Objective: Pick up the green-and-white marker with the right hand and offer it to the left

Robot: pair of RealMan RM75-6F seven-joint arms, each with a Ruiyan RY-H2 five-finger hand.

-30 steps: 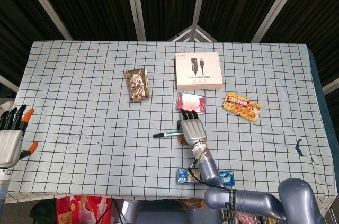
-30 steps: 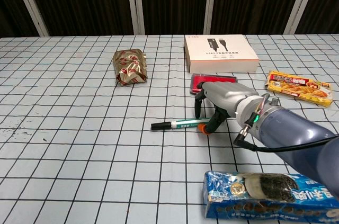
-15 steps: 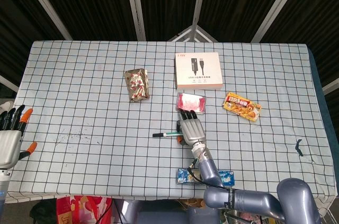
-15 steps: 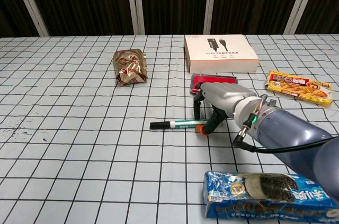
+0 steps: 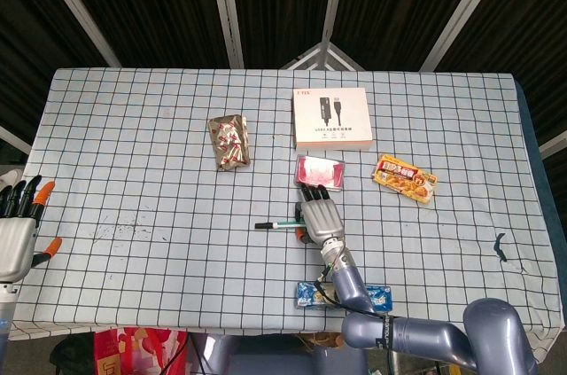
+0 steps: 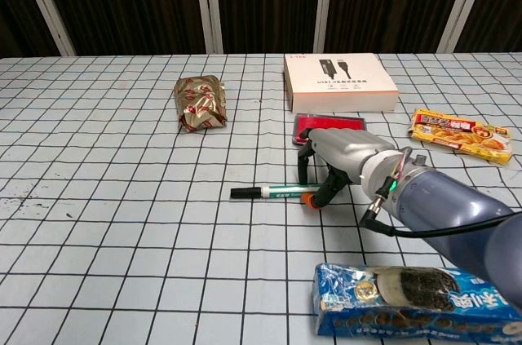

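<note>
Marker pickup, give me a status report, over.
Right hand over the green-and-white marker, fingertips at its near end, not lifted. Left hand open at the table's left edge. Marker flat on the cloth. Red box just behind, nothing blocking.

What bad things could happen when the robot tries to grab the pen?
The marker lies flat on the cloth, and the right hand reaches only one end, so it might roll or slip away. The red box sits just behind the hand and could get bumped. The left hand waits far away, so carrying could drop it.
</note>
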